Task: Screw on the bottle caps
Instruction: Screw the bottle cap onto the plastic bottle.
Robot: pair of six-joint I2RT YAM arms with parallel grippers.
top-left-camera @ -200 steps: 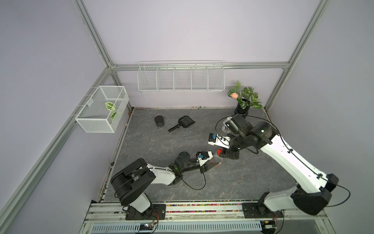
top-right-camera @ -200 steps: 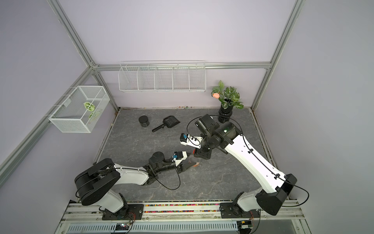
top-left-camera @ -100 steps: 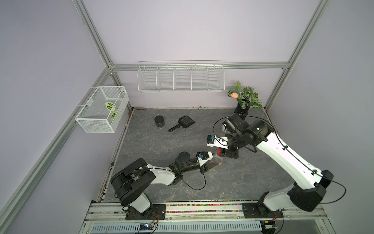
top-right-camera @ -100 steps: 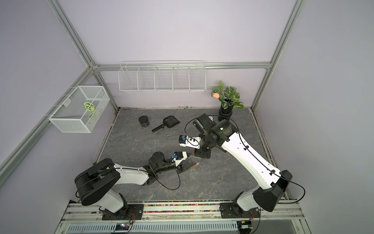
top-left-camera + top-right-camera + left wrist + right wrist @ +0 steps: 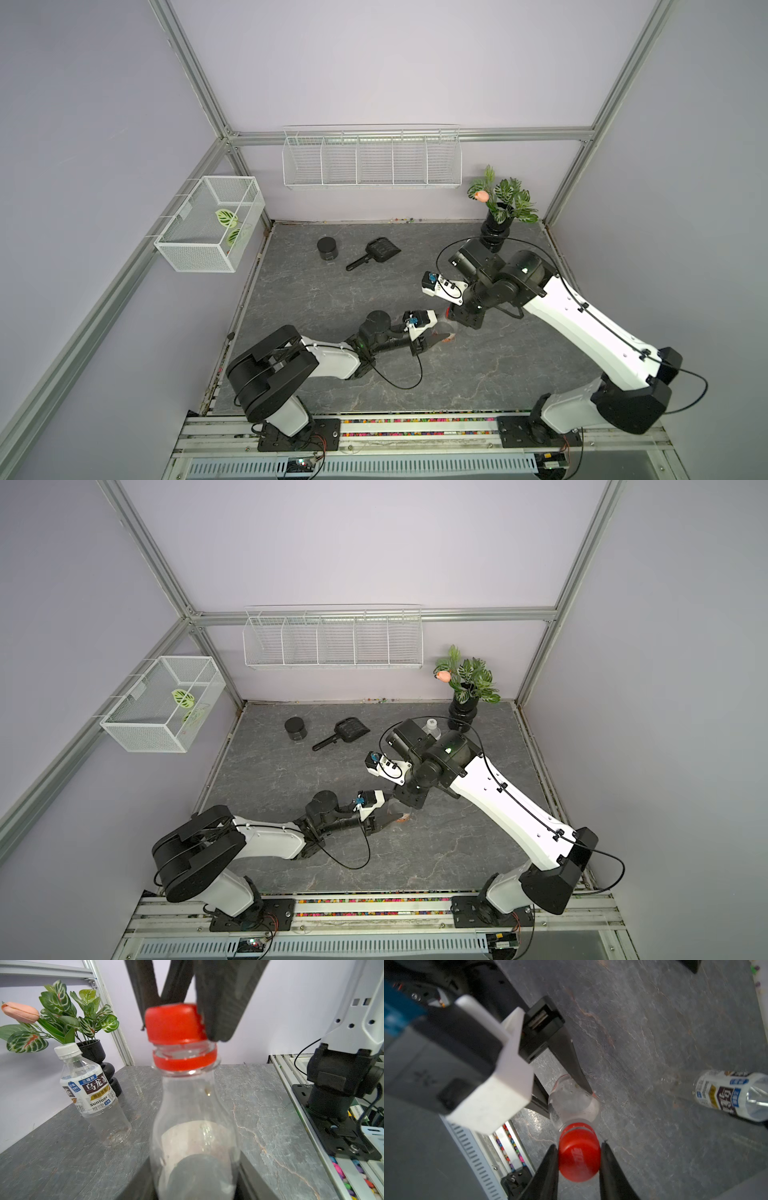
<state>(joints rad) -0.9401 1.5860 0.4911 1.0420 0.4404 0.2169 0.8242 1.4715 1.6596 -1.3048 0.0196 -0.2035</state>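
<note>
Bottles stand on the gray counter (image 5: 332,299). The tall bottle (image 5: 195,1105) is near the middle of both top views, a little to the right, and it stands upright. The left tool (image 5: 441,334) reaches in from the lower left and is half open around the low part of the tall bottle, with one dark finger (image 5: 571,1068) pressed on its clear side. The red cap (image 5: 579,1155) sits on top of the neck of the tall bottle. A strip of clear neck shows between the red cap and the red ring (image 5: 185,1061) under it. The right tool (image 5: 579,1145) comes down from above and holds the red cap, touching it on two sides. The short bottle (image 5: 432,728) stands upright farther back, toward the upper right of the counter in a top view, near the black vase (image 5: 496,230) with the green plant (image 5: 509,201). The white cap (image 5: 67,1050) is on the short bottle. A black jar (image 5: 327,248) and a black scoop (image 5: 376,251) lie in the upper left part of the counter, well apart from both bottles.
</note>
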